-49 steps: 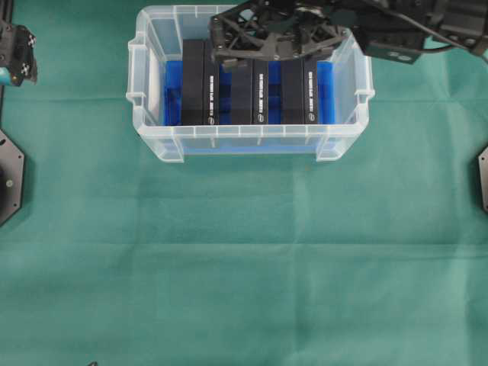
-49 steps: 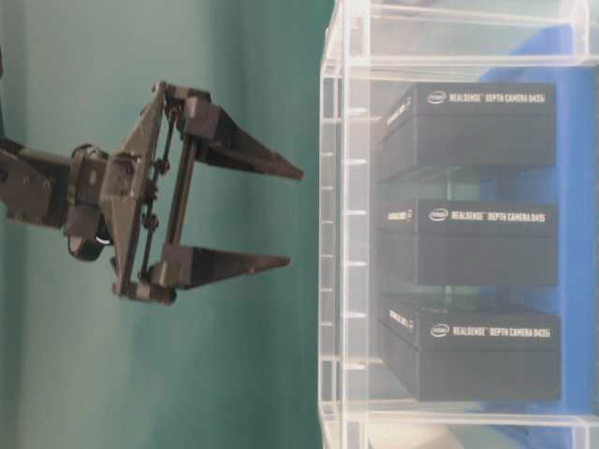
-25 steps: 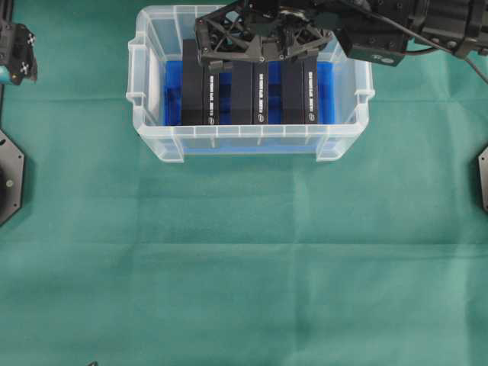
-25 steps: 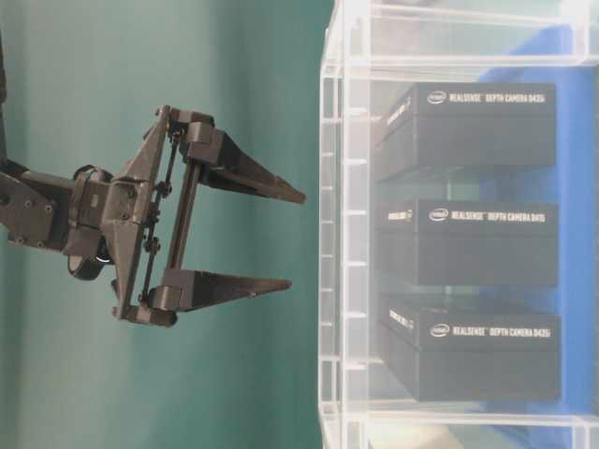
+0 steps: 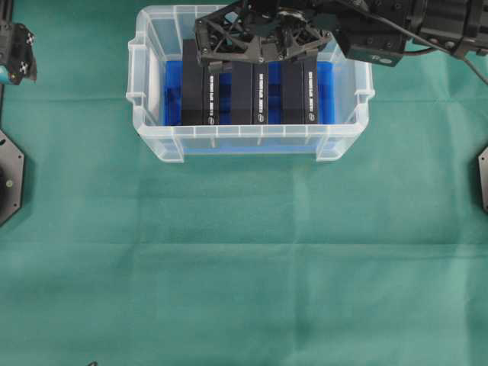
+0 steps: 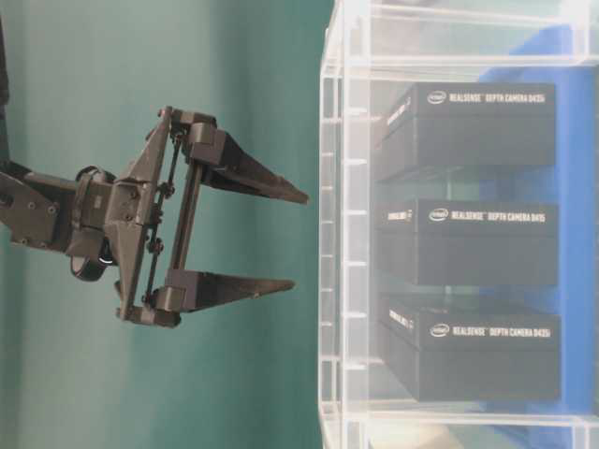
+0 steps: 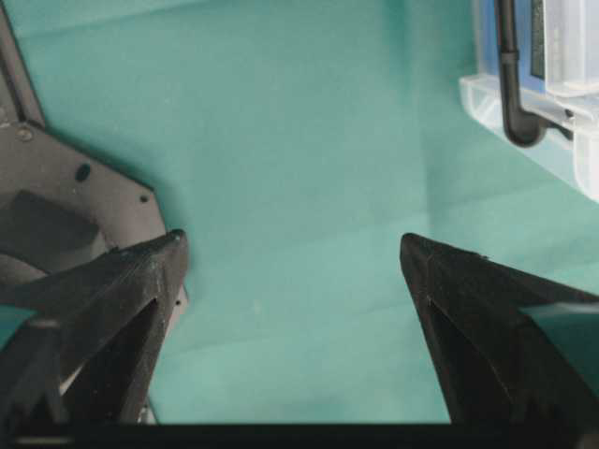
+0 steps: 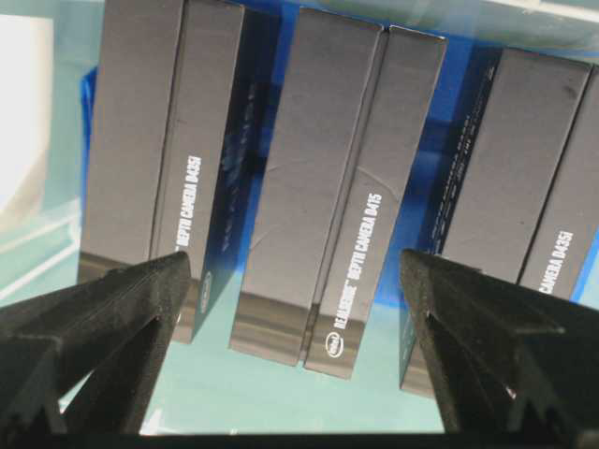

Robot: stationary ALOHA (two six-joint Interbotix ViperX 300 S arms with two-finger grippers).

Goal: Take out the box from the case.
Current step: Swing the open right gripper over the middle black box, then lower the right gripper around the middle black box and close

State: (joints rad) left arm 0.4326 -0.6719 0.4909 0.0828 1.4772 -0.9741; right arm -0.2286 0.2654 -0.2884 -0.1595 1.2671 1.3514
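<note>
Surface (image 5: 244,267): I see a green cloth over all of it, lightly creased, filling most of the overhead view.
Case (image 5: 249,141): I find the clear plastic bin at the top centre of the overhead view, resting on the cloth, open at the top, with a blue lining on its floor. In the table-level view its clear wall (image 6: 342,234) fills the right side.
Boxes: I count three black boxes inside the case, side by side with blue showing between them, each printed with white lettering. The left box (image 5: 200,91), the middle box (image 5: 250,95) and the right box (image 5: 299,95) all lie on the lining. None has been lifted out.
Right arm (image 5: 412,27): I have it reaching in from the top right of the overhead view, across the case's far rim.
Right tool (image 5: 255,65): I read it as spread wide and holding nothing. It hangs above the far ends of the boxes; in the wrist view the middle box (image 8: 337,187) sits in the gap between its two fingers (image 8: 103,318), which touch no box. In the table-level view the fingertips stand just above the case rim, apart from it.
Left tool (image 7: 292,253): I read it as spread wide too, with only bare cloth between its fingers. A corner of the case (image 7: 552,122) shows at the top right of its wrist view, well apart from it. In the overhead view only a bit of this arm (image 5: 17,49) shows at the left edge.
</note>
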